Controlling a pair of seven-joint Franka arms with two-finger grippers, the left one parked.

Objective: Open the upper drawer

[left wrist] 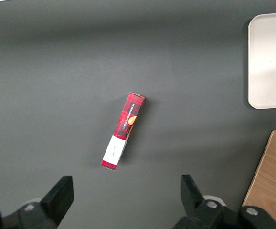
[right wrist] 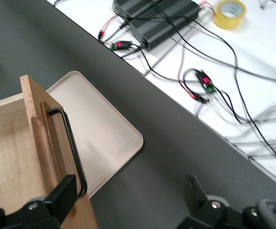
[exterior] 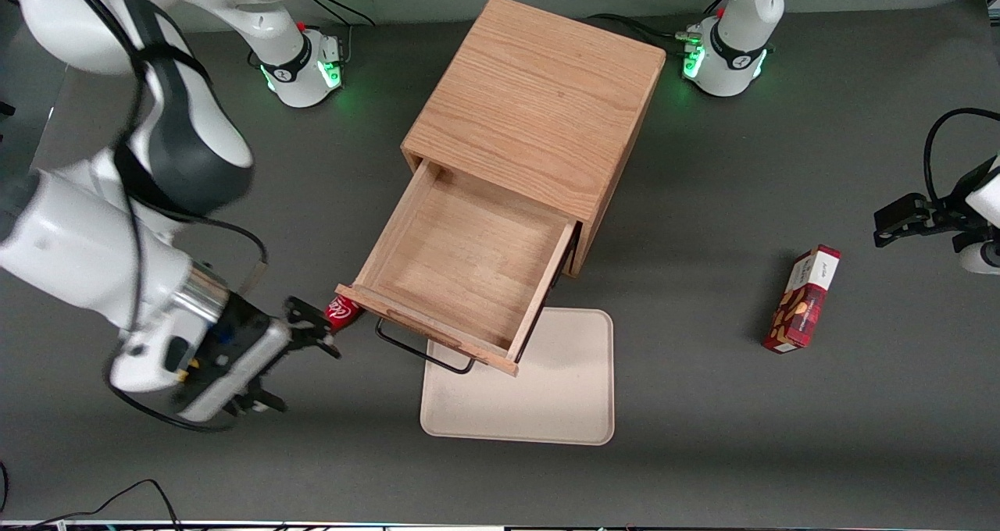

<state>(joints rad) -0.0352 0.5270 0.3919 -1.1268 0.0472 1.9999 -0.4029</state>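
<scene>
My claw [exterior: 301, 351], released and empty at lower left, sits clear of the upper drawer [exterior: 461, 269], which already looks fully open.

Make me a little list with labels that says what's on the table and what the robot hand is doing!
upper drawer: pulled far out of the cabinet, nothing inside
handle: black wire, on the drawer's front
cabinet: light oak box
end effector: open, beside the drawer's front, toward the working arm's end, holding nothing
red can: lying on the table between end effector and drawer
tray: cream, flat on the table, partly under the drawer front
red box: lying toward the parked arm's end
table: dark grey
</scene>
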